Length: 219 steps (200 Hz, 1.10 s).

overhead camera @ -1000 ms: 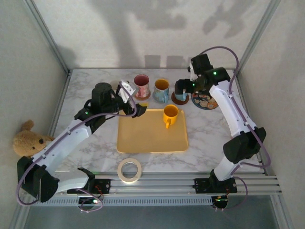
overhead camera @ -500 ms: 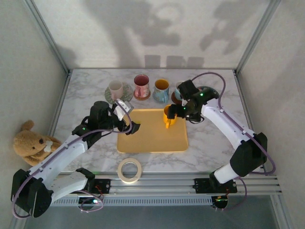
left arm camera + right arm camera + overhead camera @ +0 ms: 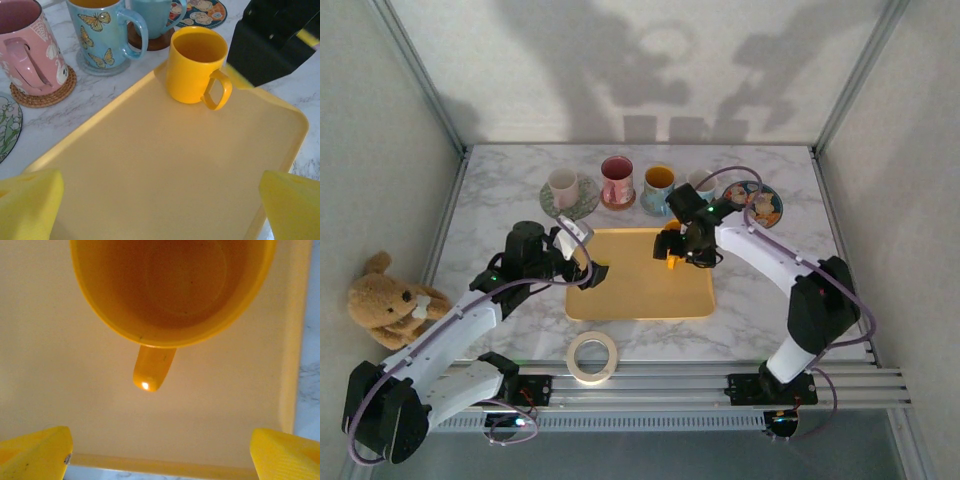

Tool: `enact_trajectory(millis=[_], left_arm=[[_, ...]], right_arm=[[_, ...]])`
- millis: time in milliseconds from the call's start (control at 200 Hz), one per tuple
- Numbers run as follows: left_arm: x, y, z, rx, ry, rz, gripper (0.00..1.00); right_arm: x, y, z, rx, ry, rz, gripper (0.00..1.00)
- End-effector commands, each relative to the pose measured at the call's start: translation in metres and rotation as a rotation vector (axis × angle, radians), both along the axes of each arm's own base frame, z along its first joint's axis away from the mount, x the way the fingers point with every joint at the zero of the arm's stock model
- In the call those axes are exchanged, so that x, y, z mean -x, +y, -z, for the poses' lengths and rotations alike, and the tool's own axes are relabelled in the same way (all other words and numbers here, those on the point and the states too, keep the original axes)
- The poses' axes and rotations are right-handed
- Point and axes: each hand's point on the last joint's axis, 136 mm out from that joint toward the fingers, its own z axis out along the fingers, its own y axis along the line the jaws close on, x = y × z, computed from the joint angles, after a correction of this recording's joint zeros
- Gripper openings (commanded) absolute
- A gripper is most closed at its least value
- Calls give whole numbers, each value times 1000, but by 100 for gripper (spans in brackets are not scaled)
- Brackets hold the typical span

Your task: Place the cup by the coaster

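Yellow cup (image 3: pixel 194 65) stands upright and empty at the far right corner of the yellow tray (image 3: pixel 150 165), handle turned toward the tray's middle. It is not yet at its goal. The likely target is the bare patterned coaster (image 3: pixel 763 205), on the table (image 3: pixel 500 200) beyond the tray's right corner.

The other coasters along the back row are taken: pink mug (image 3: pixel 27 47), butterfly mug (image 3: pixel 102 35) and teal cup (image 3: pixel 155 15) each sit on one. That probably explains why the cup waits on the tray.

Right end effector (image 3: pixel 160 455): poised above the cup, looking down into it. Fingers spread wide, nothing gripped, no contact. The handle lies on the centreline between the fingers, which reads as lining up for a grasp.

Left end effector (image 3: pixel 160 205): fingers also spread wide and empty, hanging over the tray's near left part, well apart from the cup. It seems to be kept out of the right arm's way.
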Motion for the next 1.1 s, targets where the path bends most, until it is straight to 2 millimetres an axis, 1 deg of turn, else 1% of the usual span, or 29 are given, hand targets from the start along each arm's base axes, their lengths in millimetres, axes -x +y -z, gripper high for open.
enact_trajectory(millis=[0,235,335,521,821,911,1091], left_arm=[[-1,1,-5,32,-20,0,100],[-5,1,-1,27,-10,2,100],[-7,2,-2,27,-11,-3,100],[-8,3,0,27,0,-2,100],[-11,1,-2,27,4,2,100],[-12,1,-3,26,5,2,100],[-13,0,-2,30,9,3,100]], right_arm=[[-5,3,12,19,-2,21,88],[-14,2,33,74,7,26,80],[-14,-3,39,123,20,1,76],[-13,-21,42,231,22,-37,76],[-11,-35,40,298,12,-61,77],[-11,-34,37,281,8,-87,77],[-11,-16,34,197,3,-178,75]])
